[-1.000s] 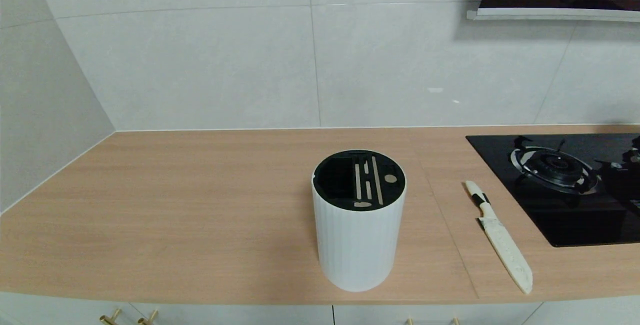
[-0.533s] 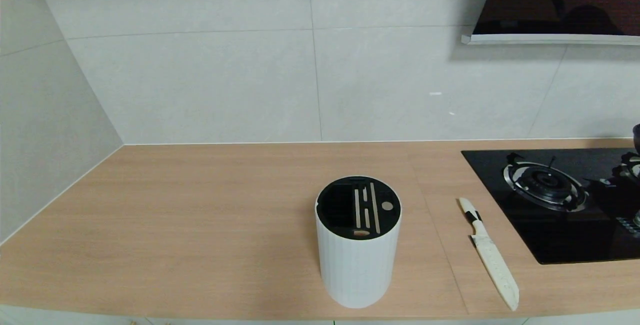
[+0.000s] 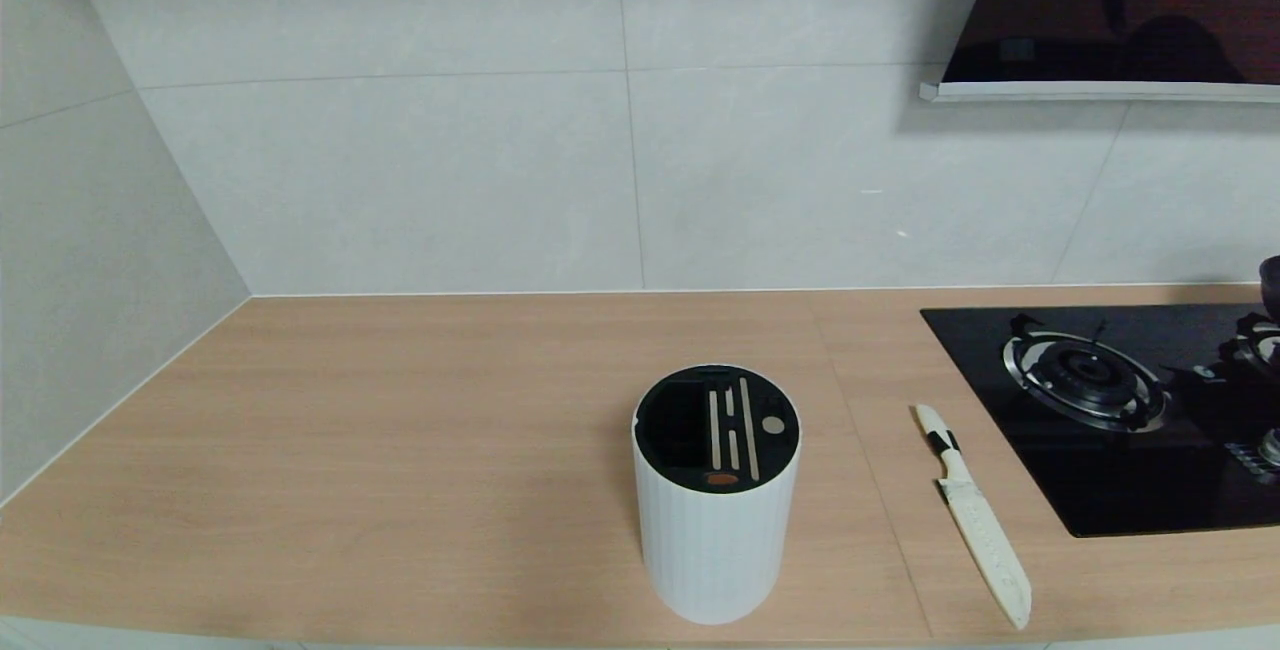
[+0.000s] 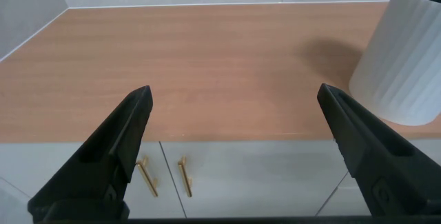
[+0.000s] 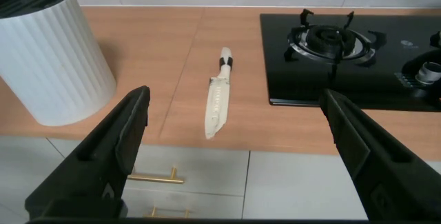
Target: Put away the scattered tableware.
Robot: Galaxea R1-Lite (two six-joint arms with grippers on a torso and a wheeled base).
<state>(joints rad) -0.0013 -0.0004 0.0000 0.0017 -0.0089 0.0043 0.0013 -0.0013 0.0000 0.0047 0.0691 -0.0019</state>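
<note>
Hovering agape: left gripper [image 4: 233,93], right gripper [image 5: 234,92].

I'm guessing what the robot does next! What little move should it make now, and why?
Probably reach the right tool forward over the knife. The tool is open, in front of the counter, and the knife lies flat there, apart from the holder, not put away.
</note>
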